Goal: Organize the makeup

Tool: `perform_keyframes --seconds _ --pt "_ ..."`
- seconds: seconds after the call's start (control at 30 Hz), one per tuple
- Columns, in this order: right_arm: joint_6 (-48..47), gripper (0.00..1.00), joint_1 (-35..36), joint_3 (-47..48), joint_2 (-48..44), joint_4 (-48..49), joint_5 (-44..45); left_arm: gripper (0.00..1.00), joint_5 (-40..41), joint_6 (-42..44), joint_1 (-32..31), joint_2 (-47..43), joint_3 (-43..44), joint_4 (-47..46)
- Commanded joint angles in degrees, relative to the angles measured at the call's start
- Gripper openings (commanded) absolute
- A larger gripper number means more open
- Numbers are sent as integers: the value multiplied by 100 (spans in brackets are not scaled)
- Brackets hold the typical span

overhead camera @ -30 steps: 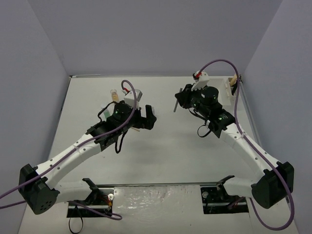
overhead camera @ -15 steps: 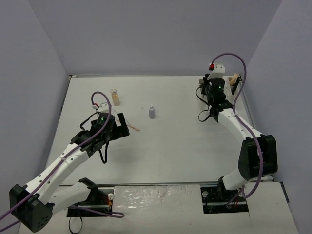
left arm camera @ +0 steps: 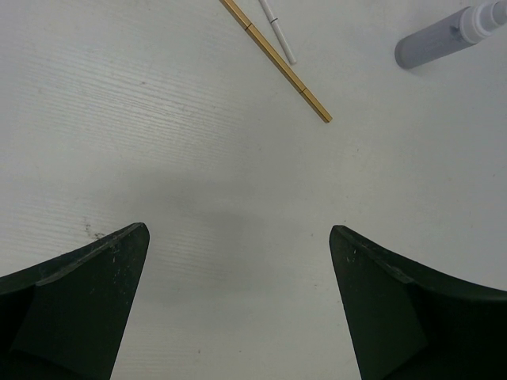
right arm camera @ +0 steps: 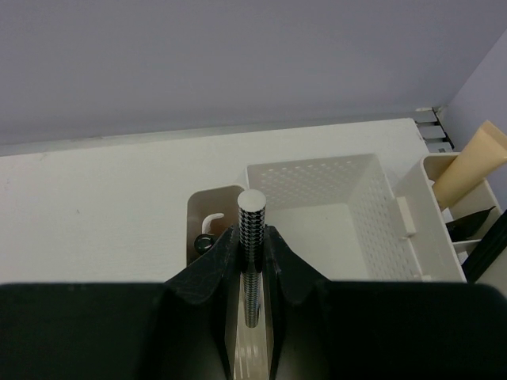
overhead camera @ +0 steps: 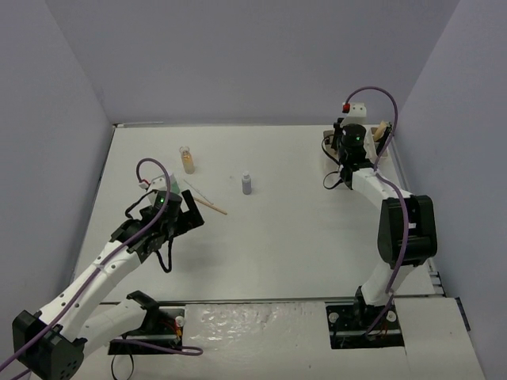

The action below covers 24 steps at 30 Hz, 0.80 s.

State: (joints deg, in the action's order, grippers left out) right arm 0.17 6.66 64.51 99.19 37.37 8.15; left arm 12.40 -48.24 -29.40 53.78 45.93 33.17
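so we clamp right gripper [right arm camera: 252, 239] on patterned tube [right arm camera: 252, 207], upright at white box [right arm camera: 372, 207] for drop-in; left gripper [left arm camera: 238, 233] gapes empty near tan stick [left arm camera: 277, 62].

An amber bottle [overhead camera: 187, 159] stood upright at the far left of the surface [overhead camera: 301, 237], and a grey-purple bottle [overhead camera: 246, 184] with a white cap stood upright to its right. A thin tan stick [left arm camera: 277, 62] lay flat just beside a thin white pencil [left arm camera: 277, 32]. A slim patterned tube [right arm camera: 252, 210] with a white top was clamped upright in the right gripper [right arm camera: 252, 237], and a tan flat stick [right arm camera: 467, 162] leaned at the far right
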Motion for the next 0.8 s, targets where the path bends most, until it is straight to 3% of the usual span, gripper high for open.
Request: perform_keyframes --seconds 0.0,0.23,0.47,0.63,0.77 --pt "229 0 -42 64 68 907 -219 97 60 -251 66 17 54 -137" --pt "379 19 -42 -447 -17 1131 -282 97 5 -800 66 231 -63 -161" --pt "416 62 -42 -710 -679 866 -118 97 -86 -1237 74 772 224 16" --pt "1010 80 -42 -371 -1384 -510 98 97 -150 -1416 74 1293 540 5" --pt "1351 84 -42 -191 -2033 -1817 -116 97 -58 -1448 66 1917 875 -18"
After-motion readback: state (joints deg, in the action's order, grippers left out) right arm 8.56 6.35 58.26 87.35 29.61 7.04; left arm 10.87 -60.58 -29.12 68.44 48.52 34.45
